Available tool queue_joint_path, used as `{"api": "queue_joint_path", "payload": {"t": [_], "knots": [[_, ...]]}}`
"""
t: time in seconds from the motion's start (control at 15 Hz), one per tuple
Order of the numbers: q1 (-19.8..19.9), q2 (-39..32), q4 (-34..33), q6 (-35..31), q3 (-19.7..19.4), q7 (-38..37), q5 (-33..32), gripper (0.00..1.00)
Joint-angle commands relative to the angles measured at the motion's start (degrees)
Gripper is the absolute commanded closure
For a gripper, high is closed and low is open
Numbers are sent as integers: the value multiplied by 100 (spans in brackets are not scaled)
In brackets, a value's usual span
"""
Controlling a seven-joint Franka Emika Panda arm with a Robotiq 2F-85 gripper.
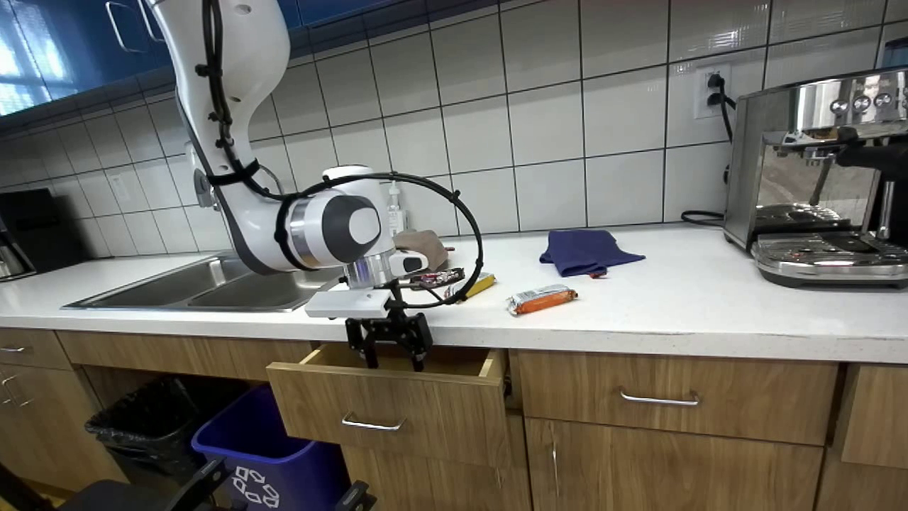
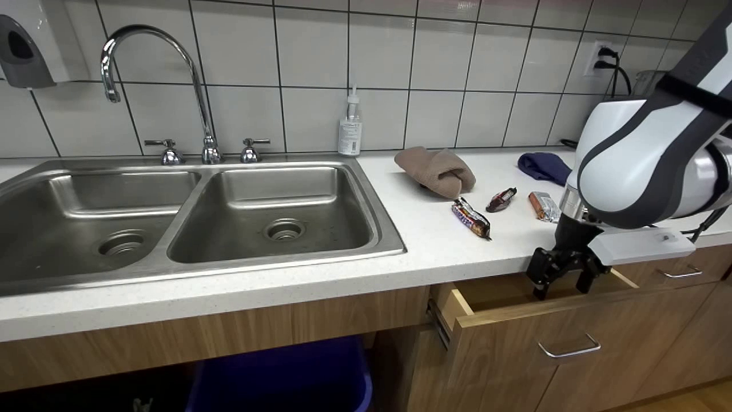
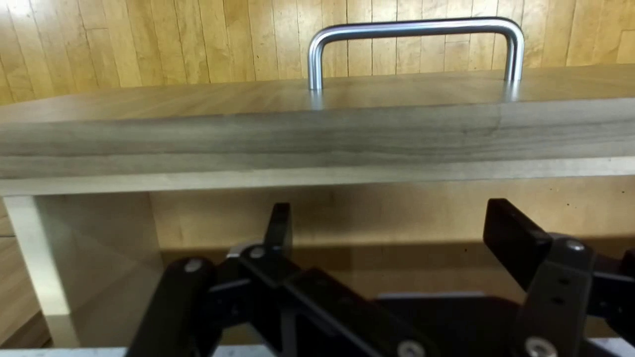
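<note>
My gripper point(image 1: 394, 365) is black, open and empty, pointing down over the pulled-out wooden drawer point(image 1: 440, 415). In the wrist view the spread fingers point(image 3: 390, 206) stand apart in front of the drawer's inner front wall point(image 3: 387, 213), with nothing between them. I cannot tell how deep the fingertips reach. The visible part of the drawer's inside holds no object. On the counter behind lie an orange-and-silver wrapped bar point(image 1: 543, 299) and two other wrapped bars.
A brown cloth point(image 2: 437, 171) and a dark blue cloth point(image 1: 589, 250) lie on the counter. A double sink point(image 2: 389, 240) and faucet are beside them. An espresso machine point(image 1: 830, 177) stands at the far end. A blue bin point(image 1: 277, 461) and black-bagged bin point(image 1: 152, 426) stand below.
</note>
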State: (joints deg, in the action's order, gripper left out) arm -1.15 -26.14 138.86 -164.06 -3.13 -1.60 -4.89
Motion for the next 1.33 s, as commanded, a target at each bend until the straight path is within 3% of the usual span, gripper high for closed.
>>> {"api": "queue_joint_path", "payload": {"t": [0.0,1.27], "knots": [[-104,-31,37,-59,-86,-141,20,0],[-283,111,769,-532,-193,-166,37,0]]}}
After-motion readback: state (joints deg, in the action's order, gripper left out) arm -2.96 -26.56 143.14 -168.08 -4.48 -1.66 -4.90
